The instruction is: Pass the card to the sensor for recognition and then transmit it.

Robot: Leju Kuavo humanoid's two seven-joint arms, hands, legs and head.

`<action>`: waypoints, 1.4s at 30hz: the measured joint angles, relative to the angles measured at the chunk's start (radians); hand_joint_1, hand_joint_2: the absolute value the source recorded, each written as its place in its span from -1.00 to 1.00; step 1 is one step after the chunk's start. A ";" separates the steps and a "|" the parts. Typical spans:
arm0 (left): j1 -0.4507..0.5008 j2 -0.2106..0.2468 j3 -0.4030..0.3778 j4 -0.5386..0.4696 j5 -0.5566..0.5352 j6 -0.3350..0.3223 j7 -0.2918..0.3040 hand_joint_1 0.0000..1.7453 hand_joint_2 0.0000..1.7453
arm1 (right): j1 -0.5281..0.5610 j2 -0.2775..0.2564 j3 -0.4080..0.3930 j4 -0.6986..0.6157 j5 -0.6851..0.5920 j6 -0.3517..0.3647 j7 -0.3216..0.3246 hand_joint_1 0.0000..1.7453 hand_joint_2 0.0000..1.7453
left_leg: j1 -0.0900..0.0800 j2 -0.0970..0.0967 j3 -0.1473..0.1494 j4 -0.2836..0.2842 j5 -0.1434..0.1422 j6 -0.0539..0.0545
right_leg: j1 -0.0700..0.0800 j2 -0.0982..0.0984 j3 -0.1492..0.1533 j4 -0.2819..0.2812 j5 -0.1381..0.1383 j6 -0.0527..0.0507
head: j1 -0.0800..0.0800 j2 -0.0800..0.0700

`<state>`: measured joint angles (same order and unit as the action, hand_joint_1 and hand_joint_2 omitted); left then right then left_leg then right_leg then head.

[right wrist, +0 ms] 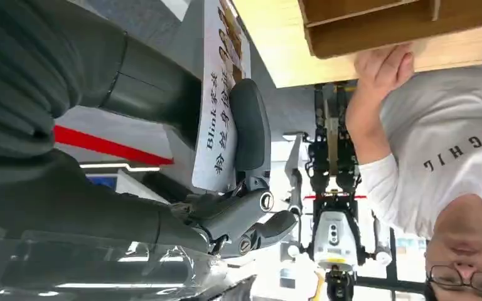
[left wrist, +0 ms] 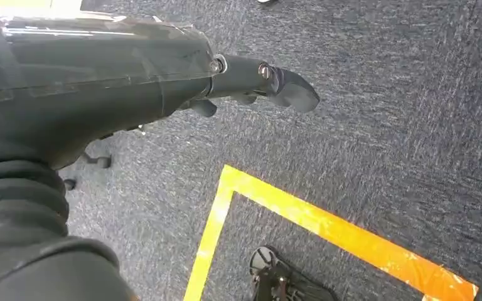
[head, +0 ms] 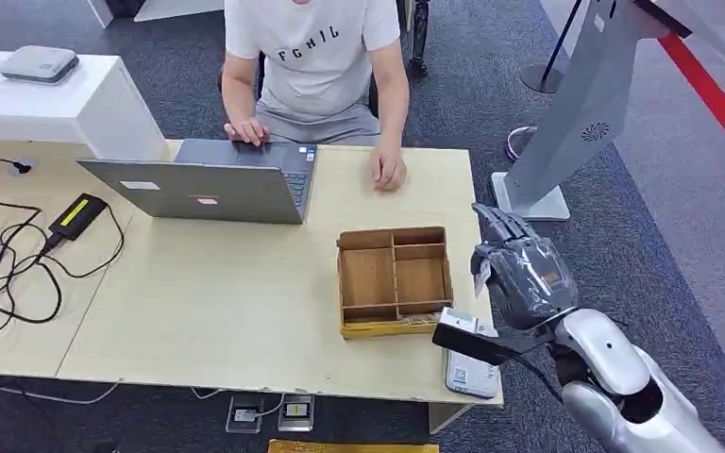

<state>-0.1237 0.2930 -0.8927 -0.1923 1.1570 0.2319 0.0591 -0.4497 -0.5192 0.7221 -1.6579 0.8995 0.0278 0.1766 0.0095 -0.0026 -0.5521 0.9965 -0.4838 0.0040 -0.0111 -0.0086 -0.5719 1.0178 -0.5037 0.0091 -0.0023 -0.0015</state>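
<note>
Right hand: the grey many-fingered right hand [head: 521, 271] is raised just off the desk's right edge, level with the wooden tray. It pinches a white card printed with black characters [right wrist: 216, 94] between the thick thumb [right wrist: 249, 125] and the darker fingers; in the head view only a white sliver of the card [head: 481, 274] shows at the hand's inner side.
Card: upright in the grasp, apart from the desk surface.
Sensor: a flat white reader lies at the desk's near right corner, just below the raised hand; I think this is the sensor, though its face is too small to read.
Tray: a brown wooden tray with divided compartments [head: 396, 279] sits near the desk's right edge, beside the sensor.
Desk: the pale wooden desk [head: 198, 302] carries a grey open laptop [head: 208, 184] at its far edge and black cables [head: 19, 255] on its left part.
Person: a person in a white T-shirt [head: 313, 47] sits behind the far edge, one hand on the laptop, the other [head: 389, 170] resting on the desk.
Left hand: the dark left hand [left wrist: 251, 81] hangs over grey carpet marked with yellow tape [left wrist: 326, 226], fingers extended and holding nothing.
</note>
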 joint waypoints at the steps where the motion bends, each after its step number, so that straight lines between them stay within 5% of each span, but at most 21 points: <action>1: 0.000 -0.001 0.000 0.000 0.000 0.002 0.000 -1.00 -1.00 | 0.002 0.000 -0.001 0.008 0.003 -0.001 -0.005 1.00 1.00 | 0.000 0.000 0.000 0.000 0.000 0.000 | 0.000 0.000 0.000 0.000 0.000 0.000 | 0.000 0.000; 30: 0.000 -0.003 0.000 0.000 -0.013 -0.003 -0.015 -1.00 -1.00 | 0.051 0.023 -0.053 0.298 -0.132 -0.089 -0.077 1.00 1.00 | 0.000 0.000 0.000 0.000 0.000 0.000 | 0.000 0.000 0.000 0.000 0.000 0.000 | 0.000 0.000; 42: 0.000 0.000 0.000 0.000 -0.018 -0.004 -0.020 -1.00 -1.00 | 0.072 0.022 -0.056 0.319 -0.147 -0.104 -0.077 1.00 1.00 | 0.000 0.000 0.000 0.000 0.000 0.000 | 0.000 0.000 0.000 0.000 0.000 0.000 | 0.000 0.000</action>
<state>-0.1237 0.2930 -0.8927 -0.1923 1.1395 0.2281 0.0389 -0.3780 -0.4974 0.6661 -1.3386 0.7523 -0.0763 0.1000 0.0095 -0.0026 -0.5520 0.9965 -0.4838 0.0040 -0.0111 -0.0085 -0.5721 1.0178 -0.5037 0.0091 -0.0027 -0.0015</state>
